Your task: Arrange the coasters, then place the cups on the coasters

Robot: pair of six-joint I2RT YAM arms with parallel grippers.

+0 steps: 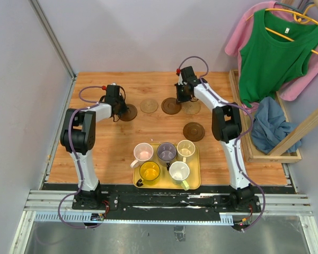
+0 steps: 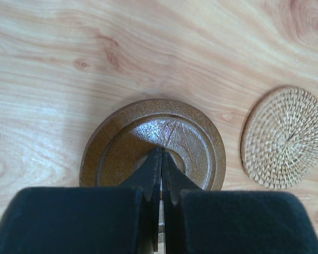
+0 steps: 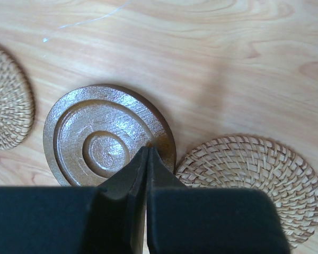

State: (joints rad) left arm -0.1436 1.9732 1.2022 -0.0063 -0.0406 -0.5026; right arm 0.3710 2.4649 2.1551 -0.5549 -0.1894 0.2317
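Pointing at a brown coaster (image 2: 114, 151), left gripper (image 2: 161, 157), jaws pressed together. Right gripper (image 3: 147, 154) likewise, over second brown coaster (image 3: 79, 124), woven coaster (image 3: 254, 174) just beside it.

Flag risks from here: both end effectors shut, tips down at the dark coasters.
1. Right end effector, shut, tips at the edge of a dark coaster close beside a woven coaster: a push may shove both.
2. Left end effector, shut, over the centre of its brown coaster: dragging could slip.
3. Cups crowd the tray: lifting one may knock a neighbour.
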